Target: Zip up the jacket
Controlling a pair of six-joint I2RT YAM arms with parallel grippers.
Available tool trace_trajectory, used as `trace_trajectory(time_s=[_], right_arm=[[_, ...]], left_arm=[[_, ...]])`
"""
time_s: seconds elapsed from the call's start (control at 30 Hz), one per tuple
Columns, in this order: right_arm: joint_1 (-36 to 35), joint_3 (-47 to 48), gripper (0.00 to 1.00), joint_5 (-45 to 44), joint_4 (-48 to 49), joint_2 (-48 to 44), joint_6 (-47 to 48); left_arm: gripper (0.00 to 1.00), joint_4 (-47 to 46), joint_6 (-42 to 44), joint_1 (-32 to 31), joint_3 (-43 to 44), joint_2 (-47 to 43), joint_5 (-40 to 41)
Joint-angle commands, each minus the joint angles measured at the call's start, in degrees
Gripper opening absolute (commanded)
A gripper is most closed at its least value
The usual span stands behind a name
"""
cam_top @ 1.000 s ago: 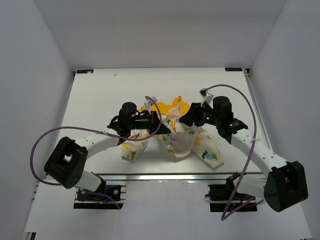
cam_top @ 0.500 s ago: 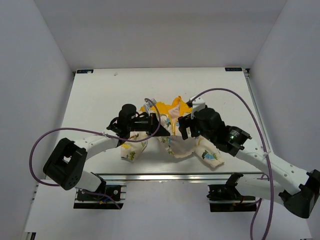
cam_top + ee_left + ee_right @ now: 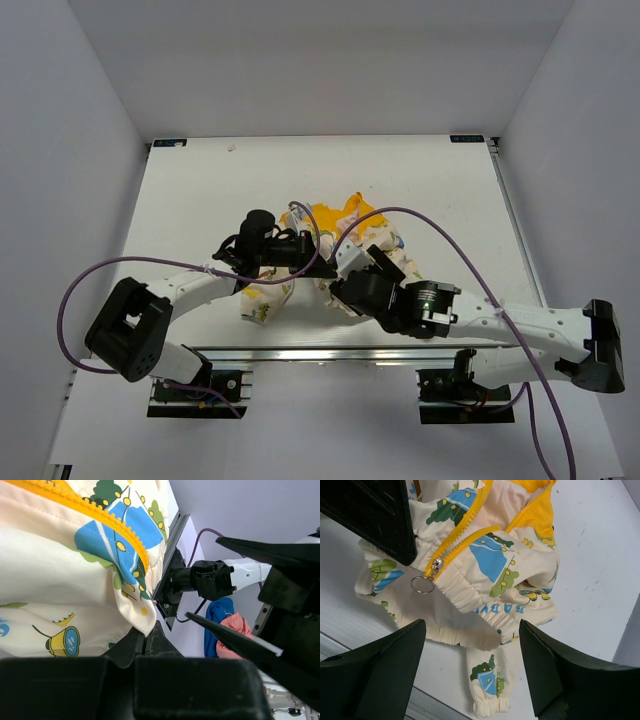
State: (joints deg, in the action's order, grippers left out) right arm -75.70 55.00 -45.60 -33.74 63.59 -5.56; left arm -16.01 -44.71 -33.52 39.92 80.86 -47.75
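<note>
One jacket [image 3: 490,575], one zipper pull [image 3: 436,565]; left gripper [image 3: 146,639] pinches the jacket, right gripper [image 3: 472,625] gapes.

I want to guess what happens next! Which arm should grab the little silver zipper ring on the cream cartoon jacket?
Right. The right gripper is open and hovers near the silver zipper ring, while the left gripper is shut, pinching the cream cartoon-print jacket by its hem.

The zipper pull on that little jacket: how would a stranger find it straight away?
On the white table lies a cream jacket with cartoon prints. Follow its two yellow zipper strips to where they meet near the elastic hem: the zipper pull sits there, the only silver metal piece, with a round ring hanging from it.
</note>
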Motion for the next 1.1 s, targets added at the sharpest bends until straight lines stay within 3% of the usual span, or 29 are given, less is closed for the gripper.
trace_trajectory(time_s=[0.0, 0.3, 0.67, 0.87, 1.0, 1.07], right_arm=[[-1.29, -0.07, 0.80, -4.14, 2.69, 2.32, -0.06], [-2.87, -3.58, 0.82, -2.73, 11.05, 6.72, 1.34], [-2.96, -5.26, 0.80, -7.83, 18.17, 12.52, 0.03], [-2.96, -4.90, 0.66, -9.15, 17.65, 12.87, -1.29], [-2.96, -4.91, 0.47, -9.77, 17.39, 12.43, -1.64], [-2.96, -5.08, 0.43, -10.21, 17.48, 12.08, -1.73]], left_arm=[[0.00, 2.38, -0.29, -0.32, 1.65, -2.20, 0.46], [0.00, 3.09, -0.03, -0.85, 1.83, -2.55, 1.25], [0.00, 3.62, 0.06, -1.55, 1.91, -2.90, 1.25], [0.00, 3.79, 0.41, -1.73, 2.00, -2.55, 1.34], [0.00, 3.88, 0.68, -1.73, 2.18, -1.94, 0.99], [0.00, 3.79, 0.76, -1.64, 2.09, -1.85, 0.99]])
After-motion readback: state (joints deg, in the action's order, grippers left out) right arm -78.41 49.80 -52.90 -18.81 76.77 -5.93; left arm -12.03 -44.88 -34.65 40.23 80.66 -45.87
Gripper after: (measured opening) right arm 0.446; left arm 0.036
